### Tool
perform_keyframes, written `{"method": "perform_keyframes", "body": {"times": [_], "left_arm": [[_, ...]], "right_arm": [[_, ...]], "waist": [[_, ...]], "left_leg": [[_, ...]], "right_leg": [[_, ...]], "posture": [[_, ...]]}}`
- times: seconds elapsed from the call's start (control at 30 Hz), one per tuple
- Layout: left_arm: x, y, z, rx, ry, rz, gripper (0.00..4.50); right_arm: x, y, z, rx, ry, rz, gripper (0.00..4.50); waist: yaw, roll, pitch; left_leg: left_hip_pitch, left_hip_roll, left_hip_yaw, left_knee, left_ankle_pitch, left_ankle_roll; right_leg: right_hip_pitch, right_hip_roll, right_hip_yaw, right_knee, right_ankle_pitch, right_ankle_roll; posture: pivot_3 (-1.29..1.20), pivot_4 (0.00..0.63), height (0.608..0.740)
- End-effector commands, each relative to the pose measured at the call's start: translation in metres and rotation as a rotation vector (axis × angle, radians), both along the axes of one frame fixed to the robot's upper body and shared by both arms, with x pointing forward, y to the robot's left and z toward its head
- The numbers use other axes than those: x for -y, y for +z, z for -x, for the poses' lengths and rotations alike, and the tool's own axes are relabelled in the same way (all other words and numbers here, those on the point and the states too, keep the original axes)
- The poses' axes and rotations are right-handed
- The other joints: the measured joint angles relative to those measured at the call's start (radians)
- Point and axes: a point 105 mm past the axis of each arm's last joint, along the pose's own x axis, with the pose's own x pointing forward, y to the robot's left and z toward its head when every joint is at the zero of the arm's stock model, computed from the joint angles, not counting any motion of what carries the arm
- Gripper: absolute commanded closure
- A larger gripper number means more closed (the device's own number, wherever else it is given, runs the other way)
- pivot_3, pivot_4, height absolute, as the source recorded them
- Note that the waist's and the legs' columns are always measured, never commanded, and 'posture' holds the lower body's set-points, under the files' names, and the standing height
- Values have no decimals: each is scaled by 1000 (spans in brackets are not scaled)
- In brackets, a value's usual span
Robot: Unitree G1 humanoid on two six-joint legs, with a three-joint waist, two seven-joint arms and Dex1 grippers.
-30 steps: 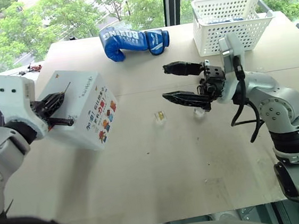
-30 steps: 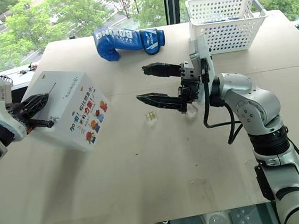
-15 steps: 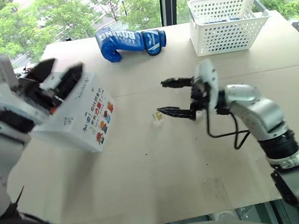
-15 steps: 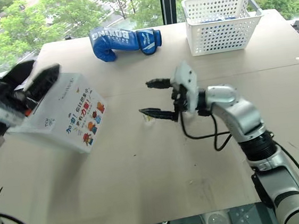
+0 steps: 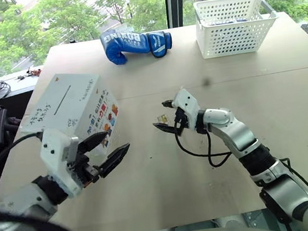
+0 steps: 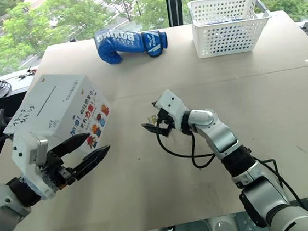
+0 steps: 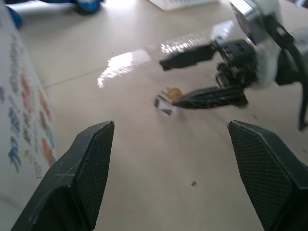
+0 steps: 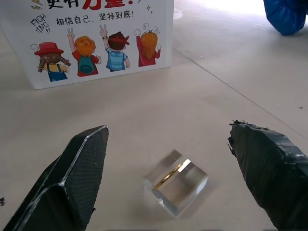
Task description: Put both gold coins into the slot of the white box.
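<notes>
A: Coin first. One gold coin [image 8: 171, 173] stands on edge in a small clear case [image 8: 176, 186], on the tabletop [image 5: 167, 191] mid-way, just beside the right tool [image 5: 165, 115]. Only one coin I can make out.

B: Second one?

A: Can't tell. Nothing else gold visible.

B: Box?

A: White box [image 5: 71, 110] sits on the tabletop at the robot's left, tilted, cartoon side facing the middle, slot [image 5: 62, 99] on its top face, nothing in it that I can see. Well apart from the coin.

B: Tools?

A: Right tool spread wide, empty, fingers either side of the case, not touching it. Left tool [image 5: 104, 153] also spread, empty, hanging near the box's front corner, gripping nothing.

B: So which step?

A: Looks like the pick of the first coin, about to start. Nothing in the slot as far as I can judge, so early.

B: Next move?

A: Right tool needs to pinch the thin coin edge, not the case, then carry it over to the slot and line it up edge-on. Coin's tiny, could slip or drag the case along.

B: Background?

A: Blue boxing glove [image 5: 135, 42] and white basket [image 5: 236, 25] at the far edge, irrelevant.
</notes>
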Motion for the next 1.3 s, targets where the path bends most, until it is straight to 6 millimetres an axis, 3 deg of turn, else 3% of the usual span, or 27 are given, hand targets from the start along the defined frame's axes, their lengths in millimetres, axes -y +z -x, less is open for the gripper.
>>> {"method": "perform_keyframes", "body": {"times": [0.03,0.17,0.43,0.53,0.73,0.77,1.1,1.3], "left_arm": [[19,-3,12,57,-26,-13,675],[14,-29,21,-2,-2,-43,675],[4,-32,21,20,38,-18,675],[2,-34,20,18,43,-19,635],[2,-35,19,25,40,-17,635],[2,-35,18,26,39,-17,635],[2,-36,16,34,37,-16,635],[6,-31,3,58,36,62,635]], "right_arm": [[-4,9,1,39,-5,-31,137],[-4,3,-1,24,-29,-27,137],[-4,-6,0,-18,-43,-16,137],[-3,-8,1,-32,-48,-7,937],[-4,-9,2,-36,-47,-4,3718],[-4,-8,2,-35,-48,-4,4372],[-5,-3,2,-11,-45,-17,4480],[-12,21,12,-47,30,-185,4480]], "waist": [[-1,0,0],[-1,0,0],[3,0,0],[2,0,0],[2,0,0],[2,0,0],[3,0,0],[3,1,0]], "left_leg": [[0,0,1,0,0,0],[4,3,4,-4,0,0],[8,6,5,-6,-1,-1],[9,6,5,-6,-1,-1],[9,6,5,-6,-1,-1],[9,6,5,-6,-1,-1],[9,6,5,-6,-1,-2],[9,7,4,-6,-1,-2]], "right_leg": [[0,0,1,0,0,0],[0,3,4,0,0,-1],[5,6,5,-1,0,-1],[4,6,5,-1,0,-1],[5,7,5,-1,0,-1],[5,7,5,-1,0,-1],[5,7,5,-1,0,-1],[5,7,5,-1,0,-1]], "posture": [[0,150,721],[0,150,721],[0,150,721],[0,150,721],[0,150,721],[0,150,721],[0,150,721],[0,150,721]]}}
